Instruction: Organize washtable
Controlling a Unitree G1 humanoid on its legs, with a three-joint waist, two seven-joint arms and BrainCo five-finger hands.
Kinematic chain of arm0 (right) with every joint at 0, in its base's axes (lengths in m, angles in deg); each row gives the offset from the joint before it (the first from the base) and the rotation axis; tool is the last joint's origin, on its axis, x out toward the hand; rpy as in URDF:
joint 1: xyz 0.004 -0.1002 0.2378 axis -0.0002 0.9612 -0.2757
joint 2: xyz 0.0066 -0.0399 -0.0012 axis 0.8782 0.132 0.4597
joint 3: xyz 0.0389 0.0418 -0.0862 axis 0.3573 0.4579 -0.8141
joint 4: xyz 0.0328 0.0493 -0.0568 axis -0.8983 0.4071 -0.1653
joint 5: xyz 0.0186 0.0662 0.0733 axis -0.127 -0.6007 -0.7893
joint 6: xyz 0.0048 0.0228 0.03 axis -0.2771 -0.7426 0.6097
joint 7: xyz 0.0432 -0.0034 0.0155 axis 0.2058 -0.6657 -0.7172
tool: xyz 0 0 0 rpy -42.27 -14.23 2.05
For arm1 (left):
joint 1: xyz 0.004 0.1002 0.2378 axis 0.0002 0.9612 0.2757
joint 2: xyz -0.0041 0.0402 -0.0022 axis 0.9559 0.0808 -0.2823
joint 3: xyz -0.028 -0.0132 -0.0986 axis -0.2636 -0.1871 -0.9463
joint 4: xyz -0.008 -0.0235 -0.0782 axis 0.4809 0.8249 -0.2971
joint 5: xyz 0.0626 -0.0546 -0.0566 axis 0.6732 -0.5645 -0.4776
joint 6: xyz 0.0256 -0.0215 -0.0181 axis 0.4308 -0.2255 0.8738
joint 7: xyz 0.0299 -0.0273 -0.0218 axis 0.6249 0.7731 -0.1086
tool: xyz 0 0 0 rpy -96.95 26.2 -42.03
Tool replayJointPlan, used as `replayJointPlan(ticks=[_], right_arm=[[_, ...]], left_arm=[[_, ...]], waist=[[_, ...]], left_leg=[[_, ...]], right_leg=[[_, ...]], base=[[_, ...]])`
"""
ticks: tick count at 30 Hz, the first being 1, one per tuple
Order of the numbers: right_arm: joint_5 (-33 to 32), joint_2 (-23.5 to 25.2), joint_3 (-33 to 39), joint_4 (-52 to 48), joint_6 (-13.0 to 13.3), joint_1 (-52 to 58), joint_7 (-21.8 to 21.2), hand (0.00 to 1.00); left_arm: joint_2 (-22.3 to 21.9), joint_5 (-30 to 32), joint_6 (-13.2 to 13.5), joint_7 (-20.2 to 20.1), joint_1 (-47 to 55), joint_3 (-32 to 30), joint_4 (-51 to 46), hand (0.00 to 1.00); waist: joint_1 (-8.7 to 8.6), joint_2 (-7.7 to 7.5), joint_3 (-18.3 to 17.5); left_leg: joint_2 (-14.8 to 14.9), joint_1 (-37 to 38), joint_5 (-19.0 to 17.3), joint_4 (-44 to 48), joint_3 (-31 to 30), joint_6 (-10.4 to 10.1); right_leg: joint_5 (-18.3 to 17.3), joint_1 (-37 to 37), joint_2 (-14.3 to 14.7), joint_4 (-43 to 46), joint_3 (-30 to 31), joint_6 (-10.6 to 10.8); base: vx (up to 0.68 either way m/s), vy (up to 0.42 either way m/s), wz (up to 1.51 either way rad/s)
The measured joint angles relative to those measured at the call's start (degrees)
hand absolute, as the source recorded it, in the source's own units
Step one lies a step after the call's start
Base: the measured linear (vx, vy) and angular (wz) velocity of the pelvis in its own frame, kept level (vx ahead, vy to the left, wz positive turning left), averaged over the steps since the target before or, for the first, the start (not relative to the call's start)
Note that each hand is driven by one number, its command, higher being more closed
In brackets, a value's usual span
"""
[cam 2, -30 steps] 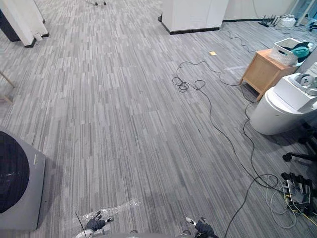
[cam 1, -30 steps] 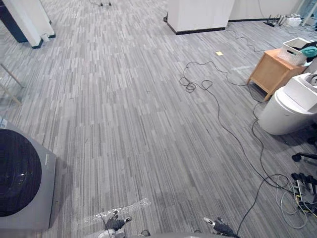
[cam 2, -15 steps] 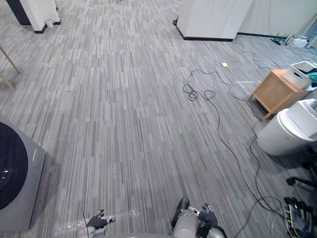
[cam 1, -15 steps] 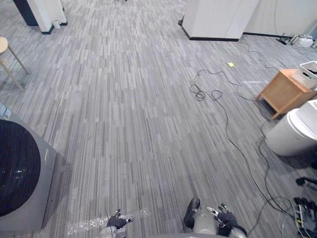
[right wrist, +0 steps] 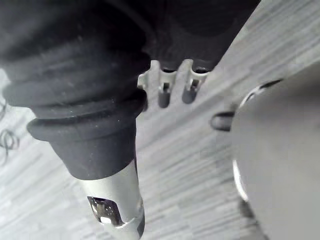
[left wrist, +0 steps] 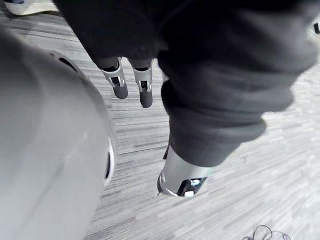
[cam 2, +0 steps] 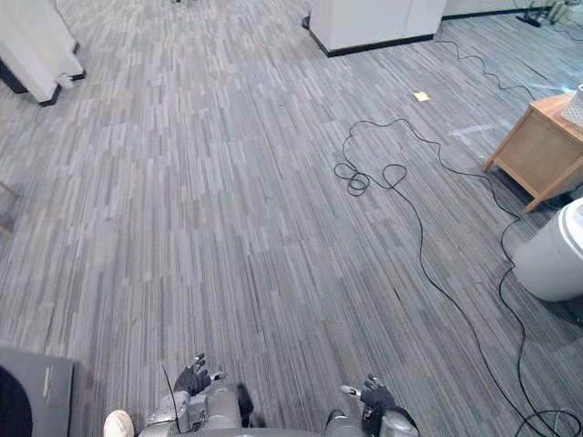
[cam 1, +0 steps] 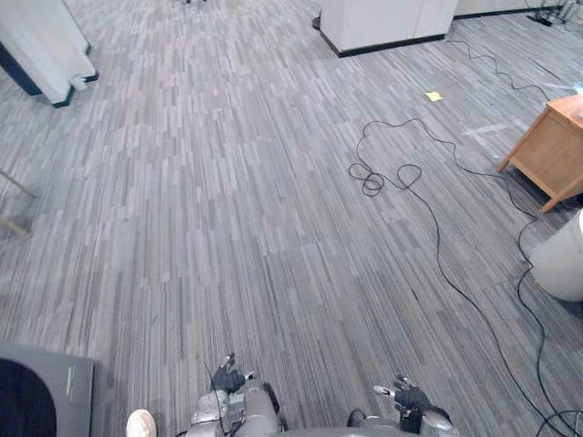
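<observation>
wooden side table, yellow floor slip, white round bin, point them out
wooden side table [cam 2: 537, 147], right eye view, its side panel
yellow slip [cam 1: 434, 96], left eye view, its middle
white round bin [cam 2: 556, 259], right eye view, its curved wall

Floor [cam 1: 200, 237]: grey striped carpet. On it: wooden cabinet [cam 1: 547, 150], white bin [cam 2: 551, 259], yellow slip [cam 1: 434, 96], grey machine [cam 1: 55, 382], white column [cam 1: 383, 23].

A small light-wood desk [cam 2: 536, 155] stands upright on the grey striped floor [cam 2: 228, 182] at the right edge of the frame, partly cut off. It is boxy, on short legs, with one corner pointing into the room. A corner of a white openwork basket [cam 2: 577, 105] rests on its top.
</observation>
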Motion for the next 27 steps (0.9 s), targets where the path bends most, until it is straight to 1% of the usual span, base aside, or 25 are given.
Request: replayJointPlan(ticks=[1, 2, 3, 4, 5, 6, 7, 9, 10, 11, 12, 13, 14, 15, 16, 17, 19, 20, 21, 22, 23, 24, 25, 26, 27], right_arm=[[0.59, 0.36, -0.01, 0.01, 0.20, -0.07, -0.57, 0.00], [1.18, 0.29, -0.31, 0.11, 0.38, 0.34, -0.73, 0.00], [1.32, 0.12, -0.90, 0.07, 0.44, 0.42, -0.71, 0.00], [1.92, 0.71, -2.58, 0.03, 0.50, 0.06, -0.79, 0.00], [2.75, 1.31, -3.33, 0.01, 0.67, 0.11, -0.89, 0.00], [3.06, 1.60, -3.39, 0.07, 0.64, 0.07, -0.91, 0.00], [3.91, 1.97, -3.43, 0.12, 0.44, -0.13, -1.04, 0.00], [4.10, 3.08, -3.40, 0.24, 0.51, -0.14, -1.61, 0.00], [4.09, 3.33, -3.38, 0.42, 0.63, 0.63, -1.87, 0.00], [4.05, 2.87, -3.23, -0.20, 0.73, 1.78, -1.94, 0.00], [4.00, 2.98, -3.19, -0.22, 0.73, 2.09, -1.78, 0.00], [3.94, 3.09, -3.03, -0.48, 0.29, 2.81, -1.98, 0.00], [3.96, 3.30, -2.02, -0.65, 0.53, 3.99, -1.86, 0.00], [3.85, 3.11, -0.56, -1.06, 0.58, 3.67, -1.86, 0.00], [3.82, 2.90, 0.04, -1.29, 0.62, 3.28, -1.83, 0.00], [3.66, 2.07, 0.73, -2.26, 0.71, 3.04, -1.71, 0.00], [3.21, 0.85, 0.59, -4.00, 0.88, 3.06, -1.75, 0.00], [2.41, -0.10, 0.76, -5.19, 1.00, 3.07, -1.72, 0.00], [1.40, -0.62, 1.39, -6.28, 1.78, 3.19, -1.67, 0.00], [0.87, -0.70, 2.69, -7.19, 2.30, 3.06, -1.61, 0.00], [0.74, -0.59, 2.97, -7.42, 2.46, 3.05, -1.55, 0.00], [0.52, -0.27, 2.92, -7.38, 2.84, 2.98, -1.40, 0.00], [0.36, 0.08, 3.35, -7.29, 3.02, 2.64, -1.31, 0.00], [-0.05, 0.02, 3.48, -7.25, 3.10, 2.31, -1.31, 0.00], [-2.64, -0.87, 5.54, -5.95, 2.86, 1.04, -1.21, 0.00]], left_arm=[[0.21, 0.78, 0.22, 0.16, 0.09, 0.75, -0.38, 0.00], [0.08, 1.07, 0.46, 0.26, 0.23, 1.83, -0.52, 0.00], [-0.20, 1.34, 0.54, 0.29, 0.17, 2.23, -0.46, 0.00], [0.30, 2.69, 0.46, 0.76, -0.65, 2.27, -0.53, 0.00], [0.58, 3.43, 0.47, 1.10, -1.77, 2.71, -0.57, 0.00], [0.91, 3.57, 0.42, 1.10, -2.25, 3.28, -0.44, 0.00], [1.44, 4.70, 0.23, 0.99, -2.51, 3.78, -0.15, 0.00], [1.81, 5.60, 0.23, 1.05, -1.99, 3.62, -0.34, 0.00], [2.18, 5.78, 0.11, 1.03, -0.76, 4.20, -0.18, 0.00], [1.82, 5.98, 0.17, 0.98, 0.61, 6.31, 0.26, 0.00], [2.15, 6.14, 0.13, 0.92, 0.32, 7.56, 0.95, 0.00], [2.49, 6.53, 0.11, 0.52, -0.36, 9.53, 1.69, 0.00], [2.52, 6.29, 0.00, -0.24, -0.87, 10.67, 2.15, 0.00], [2.37, 5.23, -0.34, -0.48, -1.03, 10.70, 3.02, 0.00], [2.15, 4.87, -0.71, -0.69, -1.13, 10.73, 3.70, 0.00], [1.69, 3.91, -1.26, -1.24, -1.39, 11.00, 5.03, 0.00], [1.08, 2.97, -1.42, -1.62, -1.90, 11.25, 7.41, 0.00], [0.47, 1.82, -1.89, -2.06, -2.68, 11.26, 9.71, 0.00], [0.08, 0.44, -2.17, -2.71, -2.95, 11.24, 10.64, 0.00], [-0.35, -1.74, -2.80, -2.87, -3.54, 11.12, 11.11, 0.00], [-0.50, -2.65, -3.08, -2.86, -3.62, 11.06, 11.12, 0.00], [-0.47, -5.15, -3.19, -2.78, -3.89, 10.87, 11.08, 0.00], [-0.18, -6.95, -3.24, -2.72, -4.21, 10.65, 11.14, 0.00], [-0.62, -8.27, -3.36, -2.68, -4.50, 10.67, 11.56, 0.00], [-2.07, -10.72, -3.65, -2.80, -4.54, 10.63, 12.42, 0.00]], waist=[[0.53, -0.37, -0.12], [1.10, 0.00, -0.31], [1.28, 0.29, -0.66], [0.40, -0.85, -1.26], [0.35, -1.93, -1.60], [0.65, -2.20, -1.63], [0.54, -2.38, -1.71], [1.23, -2.88, -2.08], [0.99, -3.34, -3.81], [0.14, -2.79, -6.13], [-0.50, -3.94, -6.57], [-1.03, -6.47, -7.21], [-0.94, -7.15, -6.90], [-1.19, -6.62, -6.29], [-1.32, -5.98, -5.95], [-2.19, -4.21, -5.25], [-3.12, -2.04, -4.81], [-4.34, -0.38, -4.17], [-5.20, 0.58, -3.70], [-5.94, 1.37, -3.23], [-5.95, 1.45, -3.05], [-6.02, 0.67, -2.66], [-6.12, -0.75, -1.99], [-6.54, -0.94, -2.07], [-6.49, 1.64, -2.60]], left_leg=[[-2.30, -0.13, 3.76, -15.51, -1.17, -1.56], [-2.75, 0.17, 13.03, -25.31, -3.05, -1.66], [-3.12, 0.75, 17.08, -24.96, -3.17, 0.07], [-3.66, -0.87, 14.86, -21.13, -3.41, 3.98], [-3.64, -2.10, 12.60, -18.11, -3.27, 4.81], [-3.42, -2.13, 12.22, -16.54, -3.12, 5.82], [-2.21, -1.60, 11.31, -13.34, -2.34, 6.81], [-0.66, -1.19, 10.74, -8.06, -0.76, 6.54], [-3.74, 2.34, 10.04, -13.75, -1.38, 5.97], [-5.72, 5.95, 5.05, -19.02, -0.91, 6.33], [-7.80, 6.53, 4.24, -19.46, -1.18, 6.64], [-11.65, 9.43, 3.32, -21.52, -2.05, 7.32], [-13.80, 12.23, 2.75, -23.42, -3.79, 8.55], [-14.62, 15.52, 2.09, -25.24, -5.10, 8.70], [-14.75, 17.62, 1.80, -26.45, -5.79, 8.68], [-14.65, 21.86, 1.32, -29.27, -7.04, 8.44], [-14.15, 26.28, 1.08, -32.19, -8.49, 8.26], [-13.38, 29.09, 0.79, -33.65, -10.04, 7.89], [-12.87, 30.79, 0.63, -34.76, -11.31, 7.72], [-12.27, 32.56, 0.35, -35.67, -12.74, 7.28], [-11.99, 33.36, 0.20, -36.11, -12.98, 7.02], [-11.90, 35.18, -0.35, -36.90, -13.49, 6.14], [-12.22, 38.30, -1.81, -37.94, -15.79, 5.64], [-11.57, 39.87, -3.03, -38.07, -17.31, 5.51], [-8.71, 37.96, -3.41, -31.02, -18.98, 5.28]], right_leg=[[-1.33, 1.47, -1.56, -0.54, -0.05, 2.13], [-3.04, 4.20, -2.13, -2.64, 0.23, 3.88], [-3.41, 5.43, -2.54, -3.57, 0.31, 4.27], [-2.69, 6.08, -3.08, -3.74, -0.01, 3.45], [0.24, 5.89, -2.96, -3.80, -0.57, 3.29], [2.06, 6.05, -3.23, -3.71, -0.68, 5.19], [5.79, 6.71, -3.49, -3.34, 0.32, 4.88], [10.03, 6.69, -4.09, 0.22, 1.91, 5.23], [9.97, 5.02, -5.65, 7.23, 1.99, 6.12], [8.80, 0.68, -7.73, 19.26, 1.88, 7.76], [8.87, -2.01, -10.27, 25.85, 2.92, 8.32], [14.56, -6.51, -13.65, 36.12, 5.37, 11.51], [17.75, -9.57, -14.65, 44.41, 6.97, 11.85], [10.95, -13.61, -14.38, 53.70, 6.14, 9.49], [7.38, -15.02, -13.86, 56.71, 4.72, 8.07], [1.36, -17.77, -12.99, 59.37, 0.28, 4.63], [-4.88, -22.03, -11.55, 57.39, -5.02, 1.13], [-7.03, -25.07, -9.77, 50.90, -8.06, 0.24], [-6.84, -27.36, -8.70, 43.91, -9.53, 0.25], [-4.45, -29.69, -7.68, 32.04, -10.77, 1.49], [-1.72, -30.16, -7.26, 24.56, -11.24, 2.54], [3.71, -30.22, -7.46, 12.04, -11.97, 5.42], [4.95, -30.50, -9.10, 8.16, -11.47, 6.65], [9.50, -30.70, -8.88, 11.06, -9.53, 5.86], [10.07, -32.80, -7.37, 20.15, -5.14, 4.57]], base=[[0.48, 0.263, -0.97], [0.51, 0.278, -0.97], [0.54, 0.297, -0.64], [0.55, 0.245, -0.25], [0.53, 0.225, -0.12], [0.58, 0.246, -0.07], [0.45, 0.215, -0.22], [0.34, 0.209, -0.41], [0.30, 0.282, -0.33], [0.29, 0.299, 0.04], [0.45, 0.267, 0.62], [0.52, 0.178, 0.92], [0.62, 0.150, 0.90], [0.45, 0.088, 0.57], [0.48, 0.086, 0.50], [0.41, 0.073, 0.42], [0.40, 0.039, 0.58], [0.51, -0.038, 0.86], [0.64, -0.110, 1.11], [0.56, -0.144, 0.95], [0.59, -0.214, 1.12], [0.62, -0.284, 1.28], [0.63, -0.314, 1.35], [0.89, -0.464, 1.32], [0.63, -0.330, 0.85]])
